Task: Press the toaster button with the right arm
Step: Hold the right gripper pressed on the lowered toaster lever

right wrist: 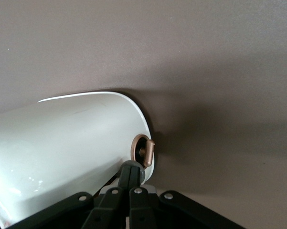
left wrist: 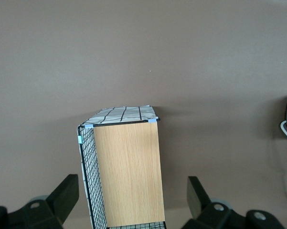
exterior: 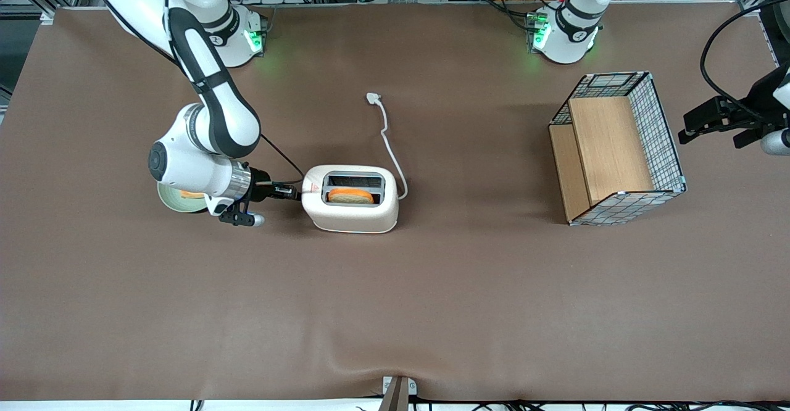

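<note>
tabletop [exterior: 432,312]: carrying the toaster near its middle, somewhat toward the working arm's end.
toaster [exterior: 352,216]: lying long axis in line with the right arm [exterior: 213,99].
pincer [exterior: 295,192]: fingers drawn together, tips meeting the toaster's end face.
toaster button [right wrist: 132,168]: sitting right at the fingertips, needing a downward push.

Right arm [exterior: 210,99] bent low, end effector [exterior: 295,193] pointing steeply down, fingers together
</note>
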`<state>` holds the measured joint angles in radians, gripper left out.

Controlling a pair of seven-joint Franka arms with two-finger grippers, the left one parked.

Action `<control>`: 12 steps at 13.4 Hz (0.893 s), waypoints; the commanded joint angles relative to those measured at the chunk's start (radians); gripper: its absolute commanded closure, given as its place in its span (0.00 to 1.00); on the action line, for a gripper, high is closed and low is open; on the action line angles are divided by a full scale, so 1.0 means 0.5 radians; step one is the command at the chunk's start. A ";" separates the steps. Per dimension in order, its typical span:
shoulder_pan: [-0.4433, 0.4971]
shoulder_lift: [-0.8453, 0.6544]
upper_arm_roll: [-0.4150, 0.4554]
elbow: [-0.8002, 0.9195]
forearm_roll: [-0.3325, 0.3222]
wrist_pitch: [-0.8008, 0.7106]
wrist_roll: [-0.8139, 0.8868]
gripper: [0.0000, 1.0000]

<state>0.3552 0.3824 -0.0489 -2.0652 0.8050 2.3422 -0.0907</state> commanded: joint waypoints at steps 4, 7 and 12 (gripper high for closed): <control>0.044 0.106 0.024 -0.030 0.105 0.129 -0.141 1.00; 0.041 0.106 0.024 -0.030 0.105 0.126 -0.141 1.00; 0.032 0.106 0.024 -0.030 0.105 0.114 -0.150 1.00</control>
<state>0.3552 0.3824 -0.0498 -2.0661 0.8092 2.3421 -0.1016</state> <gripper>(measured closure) 0.991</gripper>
